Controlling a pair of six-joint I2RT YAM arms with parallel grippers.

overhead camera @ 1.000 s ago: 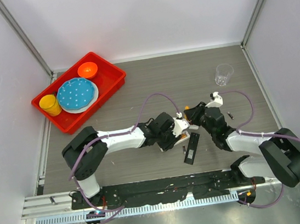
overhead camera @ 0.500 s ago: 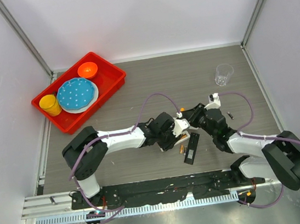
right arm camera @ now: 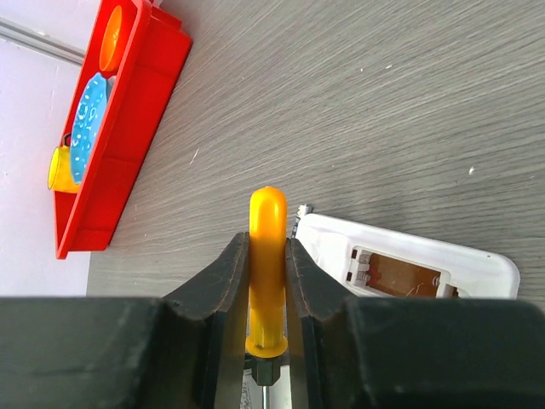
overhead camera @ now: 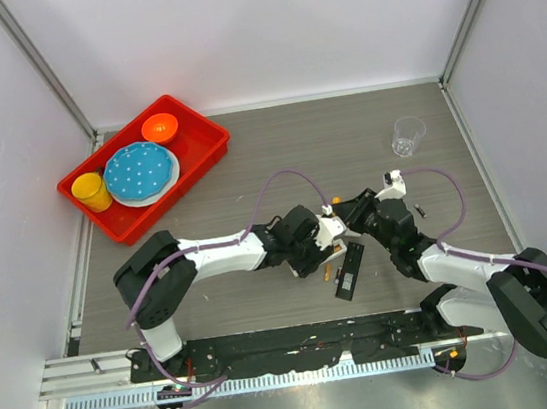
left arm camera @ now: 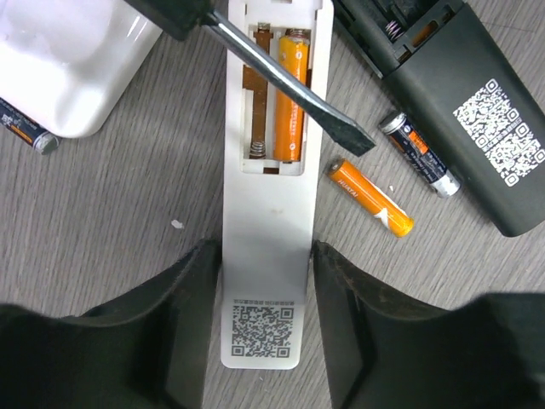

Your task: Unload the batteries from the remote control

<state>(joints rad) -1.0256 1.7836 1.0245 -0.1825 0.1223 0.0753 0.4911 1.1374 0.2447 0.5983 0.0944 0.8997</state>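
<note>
Since a second ago my right arm has swung its elbow a little toward the near right, and a loose orange battery (overhead camera: 328, 271) now shows on the table just left of the black remote (overhead camera: 350, 270). My left claw (left arm camera: 262, 277) is clamped on the sides of the white remote (left arm camera: 265, 204), which lies back up with its cover off. My right claw (right arm camera: 266, 247) is squeezed tight on the orange handle of the screwdriver (right arm camera: 266, 213). One slot is bare down to its spring; the last battery (left arm camera: 289, 94) sits in the slot beside it, the blade crossing over it. I judge this the prying step: next the tip must get under that cell's end and lever it up while I hold the remote steady. Both remotes carry QR codes; the lettering on the loose orange battery is too small to read surely.
</note>
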